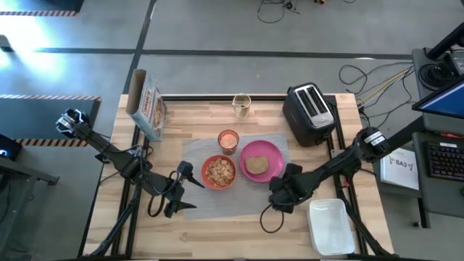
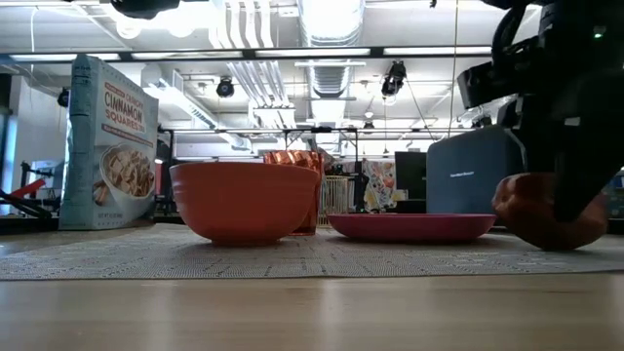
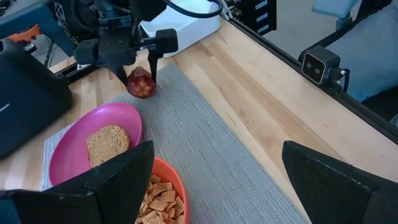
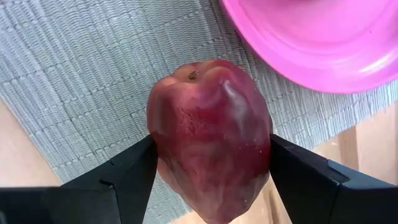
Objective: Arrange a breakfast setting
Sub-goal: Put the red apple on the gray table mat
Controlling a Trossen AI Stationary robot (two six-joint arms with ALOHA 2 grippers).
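A grey woven placemat (image 1: 239,174) lies across the middle of the tabletop (image 1: 217,232), its long axis running from the left edge toward the right edge. On it, the round pink plate (image 1: 270,154) sits toward the mat's right end and carries a brown toast slice (image 1: 255,166) lying flat. The red-orange bowl (image 1: 218,172), filled with cereal squares, sits just beside the plate on its left, and the small orange cup (image 1: 228,141) stands upright just behind the two, near the mat's far edge. The right gripper (image 4: 208,180) is down at the mat's right near corner, just beside the plate's rim, with its fingers (image 4: 124,177) set wide apart on either side of a dark-red apple (image 4: 210,162). The fingers touch or nearly touch the apple's flanks; whether they still press on it cannot be told. The apple's long axis runs roughly along the fingers, with its stem end pointing away from the wrist toward the middle of the mat. In the low view the apple (image 2: 546,210) rests low on the mat, to the right of the plate (image 2: 409,226). The left gripper (image 1: 183,190) waits over the mat's left near corner with its jaws spread wide and nothing between them. A cereal box (image 1: 147,107) stands near the far left corner of the tabletop, a glass jar (image 1: 241,106) at the far edge, a black toaster (image 1: 310,112) near the far right corner, and a white tray (image 1: 331,226) near the right near corner.
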